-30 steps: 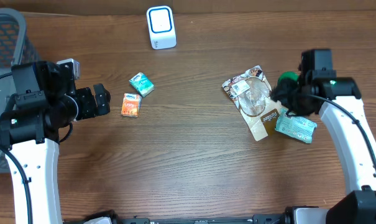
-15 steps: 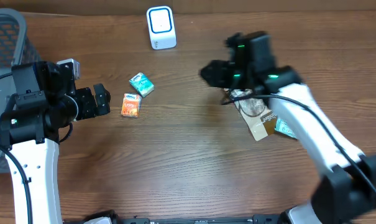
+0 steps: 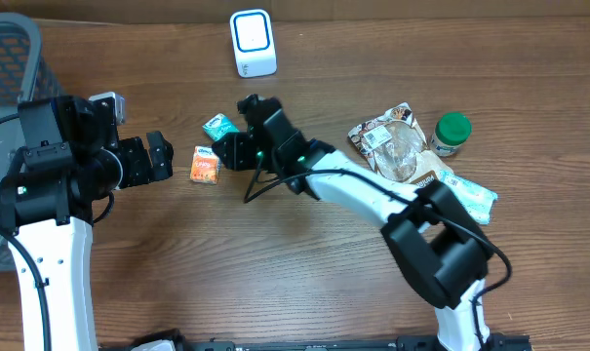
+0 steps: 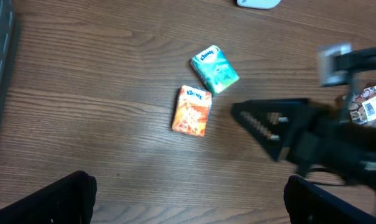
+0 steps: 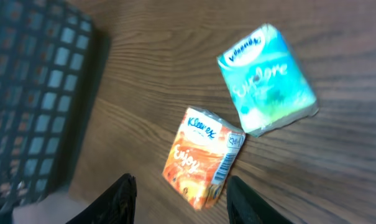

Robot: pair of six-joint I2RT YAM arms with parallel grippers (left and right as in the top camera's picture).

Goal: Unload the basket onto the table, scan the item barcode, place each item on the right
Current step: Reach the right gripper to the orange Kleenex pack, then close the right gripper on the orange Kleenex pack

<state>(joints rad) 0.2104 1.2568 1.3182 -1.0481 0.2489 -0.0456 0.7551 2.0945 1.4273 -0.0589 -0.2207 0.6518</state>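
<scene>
Two small tissue packs lie left of centre: an orange one [image 3: 206, 165] [image 4: 192, 111] [image 5: 200, 160] and a teal one [image 3: 221, 129] [image 4: 214, 68] [image 5: 268, 78]. A barcode shows on the orange pack's side edge. The white scanner [image 3: 253, 43] stands at the back. My right gripper [image 3: 223, 153] [image 5: 184, 202] reaches far left and hovers open just over the orange pack, which lies on the table below, not yet between its fingertips. My left gripper [image 3: 163, 158] [image 4: 188, 208] is wide open and holds nothing, just left of the orange pack.
A dark mesh basket [image 3: 7, 58] [image 5: 32, 93] stands at the far left. On the right lie a snack bag [image 3: 397, 146], a green-lidded jar [image 3: 452, 134] and a teal packet [image 3: 468, 198]. The right arm spans the table's middle.
The right arm has swung from the snack bag on the right across the table to the tissue packs on the left, its jaws a little narrower. The left arm has stayed still.
</scene>
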